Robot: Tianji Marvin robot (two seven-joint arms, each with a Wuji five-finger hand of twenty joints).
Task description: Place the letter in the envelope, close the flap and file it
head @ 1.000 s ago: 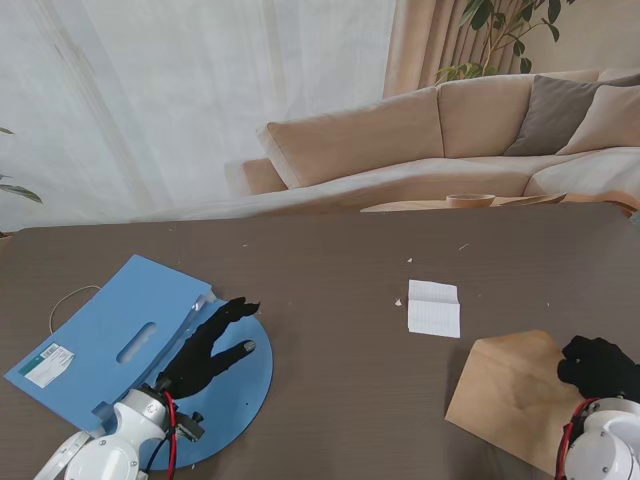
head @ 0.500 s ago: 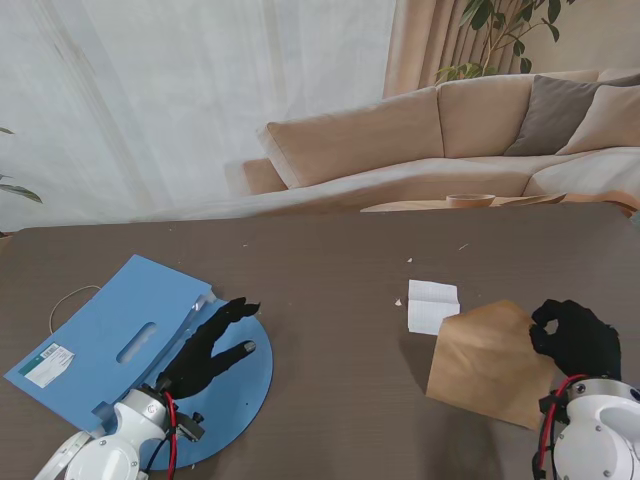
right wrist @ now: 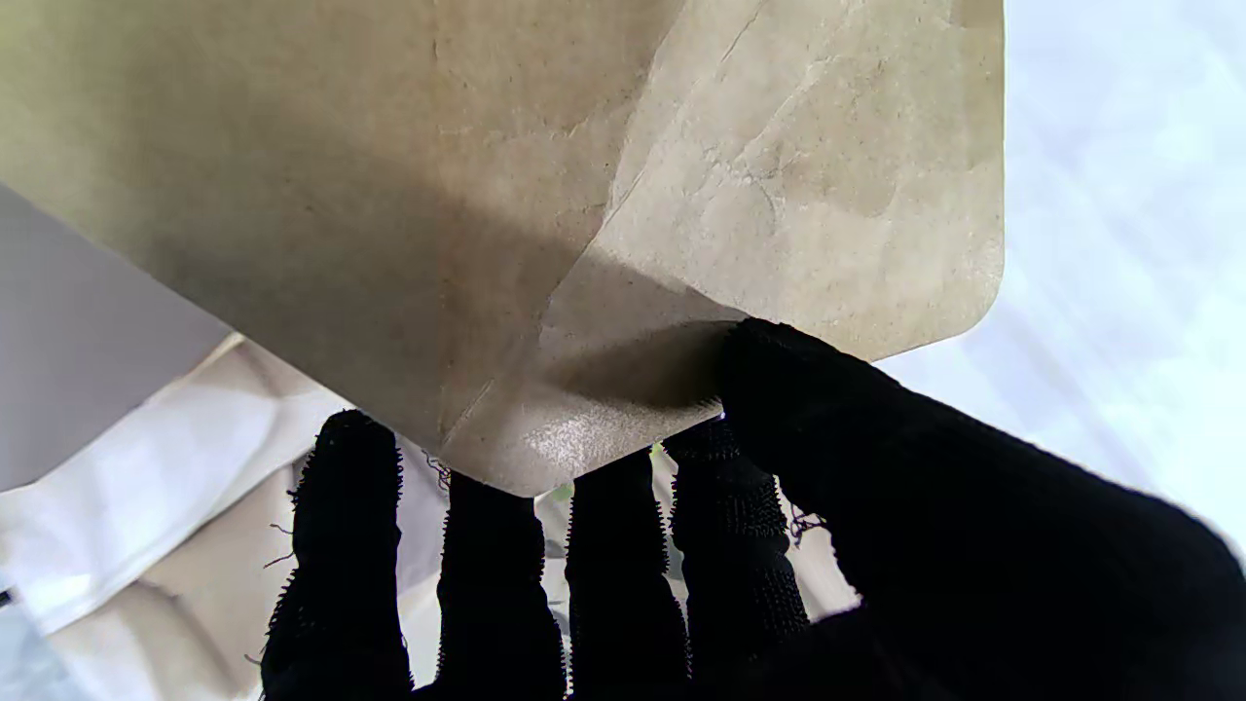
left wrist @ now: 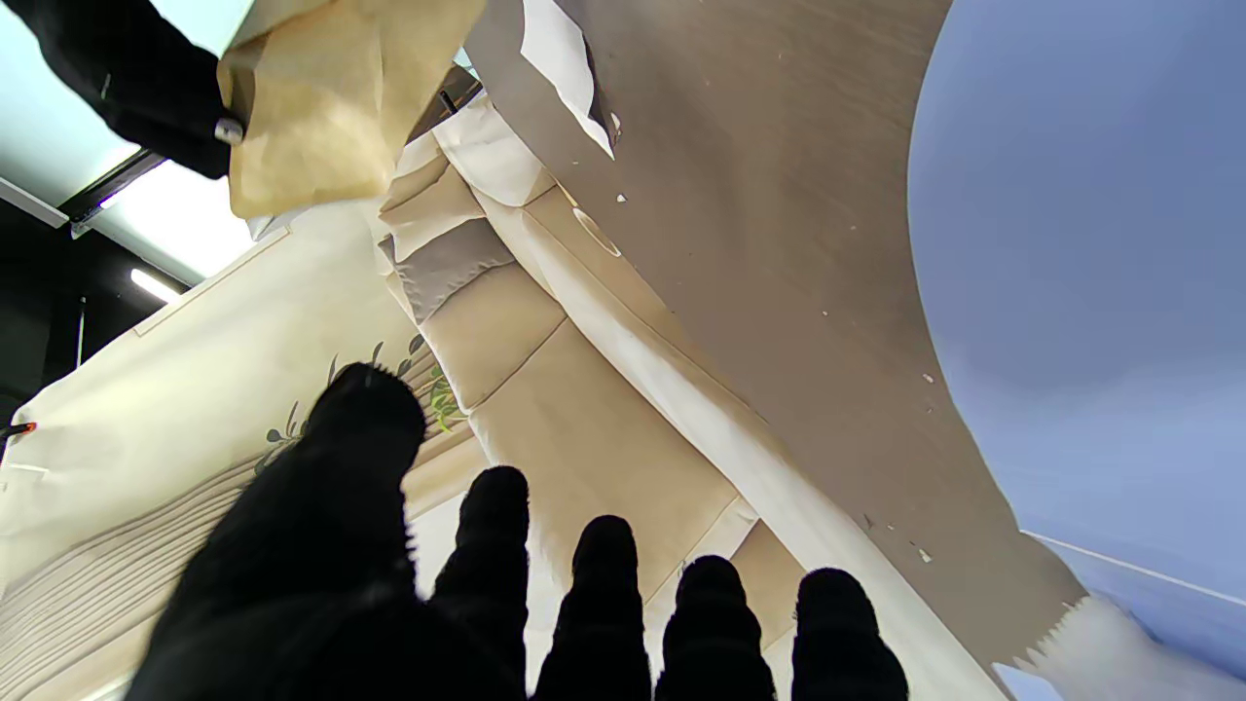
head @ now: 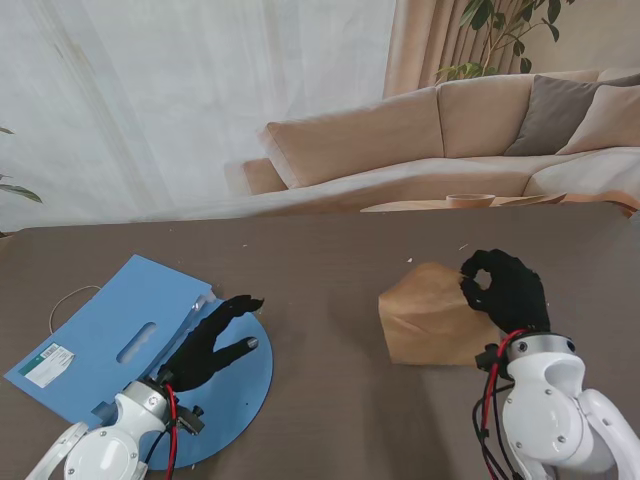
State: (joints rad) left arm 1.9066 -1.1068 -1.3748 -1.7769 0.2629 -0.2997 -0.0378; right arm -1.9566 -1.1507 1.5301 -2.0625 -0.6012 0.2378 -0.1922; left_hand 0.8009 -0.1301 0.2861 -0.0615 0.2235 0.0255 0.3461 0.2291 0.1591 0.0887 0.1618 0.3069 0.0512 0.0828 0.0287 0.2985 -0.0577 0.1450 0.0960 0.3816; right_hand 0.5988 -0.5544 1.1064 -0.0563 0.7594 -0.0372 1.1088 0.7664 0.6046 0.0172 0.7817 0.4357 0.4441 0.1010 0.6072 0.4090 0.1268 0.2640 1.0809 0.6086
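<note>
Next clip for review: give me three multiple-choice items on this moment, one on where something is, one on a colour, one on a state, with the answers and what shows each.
1. Where is the left hand?
A. above the blue folder
B. on the sofa
C. on the envelope

2. What colour is the envelope?
A. white
B. brown
C. blue

3. What is the right hand doing?
A. lying open on the table
B. pinching a corner of the envelope
C. closed on nothing

Answers:
1. A, the stand view shows the black fingers spread above the round flap of the blue folder.
2. B, it is plain kraft brown in the stand and right wrist views.
3. B, the right wrist view shows thumb and fingers closed on the envelope's corner, and the left wrist view shows it lifted off the table.
</note>
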